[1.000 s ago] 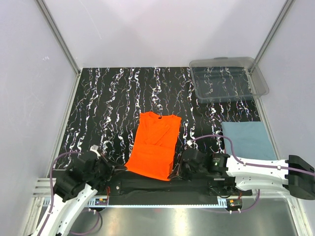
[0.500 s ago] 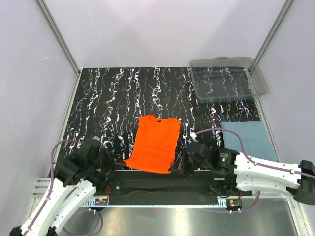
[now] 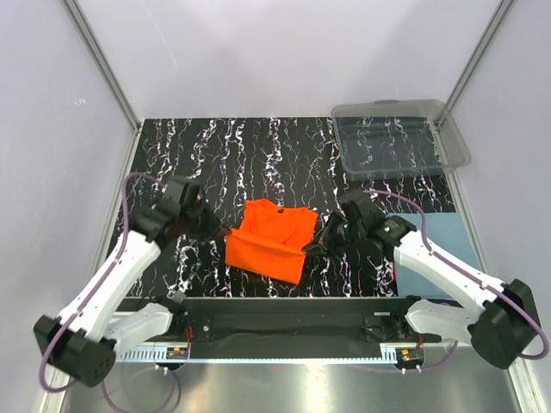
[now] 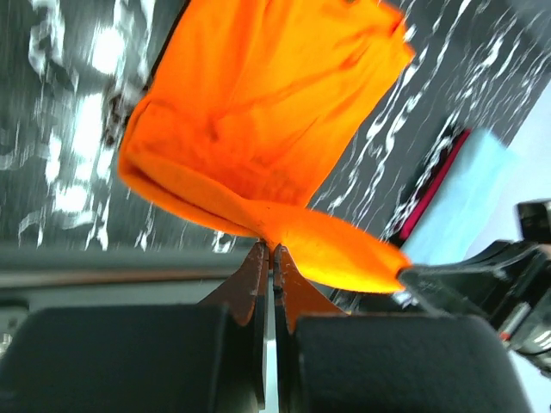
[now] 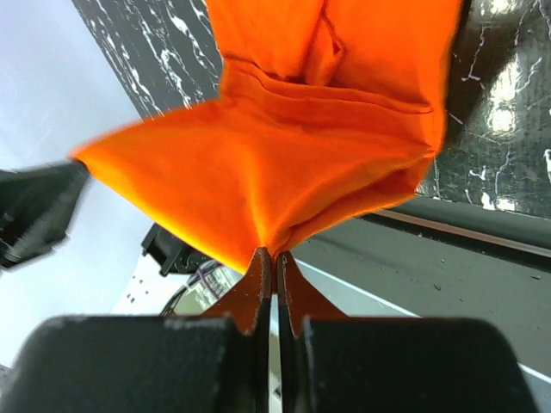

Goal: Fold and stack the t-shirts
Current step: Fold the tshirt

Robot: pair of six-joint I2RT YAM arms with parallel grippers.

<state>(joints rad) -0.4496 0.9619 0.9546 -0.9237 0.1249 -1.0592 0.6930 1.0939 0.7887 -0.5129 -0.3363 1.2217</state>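
The orange t-shirt [image 3: 271,237] lies mid-table with its near hem lifted and carried over its far part. My left gripper [image 3: 225,231] is shut on the hem's left corner [image 4: 269,231]. My right gripper [image 3: 312,247] is shut on the hem's right corner [image 5: 269,237]. The cloth sags between them. The blue-grey t-shirt [image 3: 436,245] lies folded flat at the right, partly hidden by my right arm; it also shows in the left wrist view [image 4: 461,185].
A clear plastic bin [image 3: 399,138] stands at the back right corner. Metal frame posts and white walls bound the black marbled table [image 3: 215,155]. The arm mounting rail [image 3: 275,325] runs along the near edge.
Both grippers have lifted the shirt's near hem from the table's front edge and carried it away from the bases, over the shirt. The visible orange area has become shorter.
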